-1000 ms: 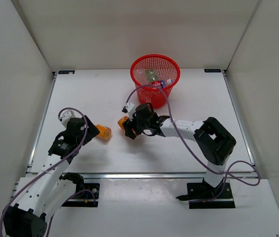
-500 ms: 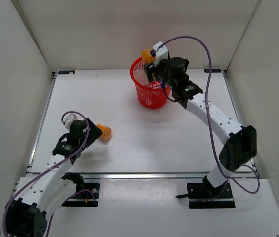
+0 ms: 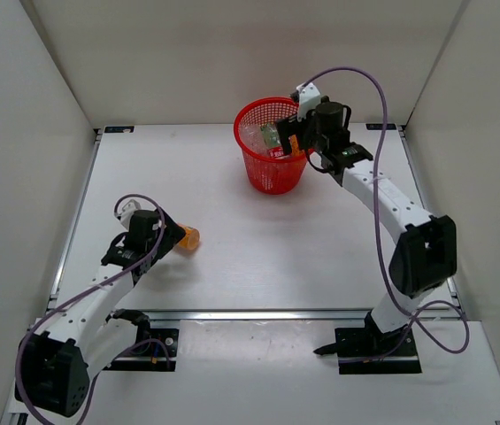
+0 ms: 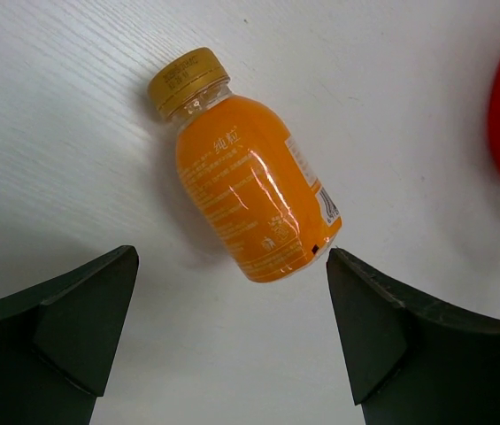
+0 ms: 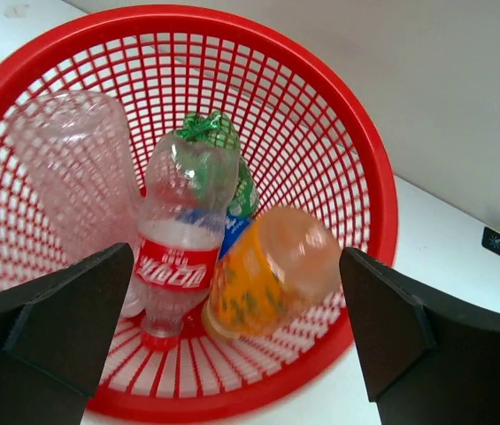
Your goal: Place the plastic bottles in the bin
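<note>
The red mesh bin (image 3: 272,174) stands at the back of the table. My right gripper (image 3: 296,140) hangs open just above its rim (image 5: 382,212). An orange bottle (image 5: 272,274), blurred, is inside the bin below the open jaws, touching neither finger. Next to it lie a clear bottle with a red label (image 5: 179,257), a green bottle (image 5: 210,131) and another clear bottle (image 5: 64,168). A second orange bottle (image 4: 250,195) with a gold cap lies on its side on the table (image 3: 188,236). My left gripper (image 4: 232,261) is open near its base, low over the table (image 3: 163,232).
White walls enclose the table (image 3: 258,239) on the left, back and right. The bin sits near the back wall. Both arm bases are bolted along the near edge, with purple cables looping over each arm.
My right arm carried an orange bottle from the table's middle up to the bin, then opened and let it go into the bin. My left gripper crept closer to its bottle.
</note>
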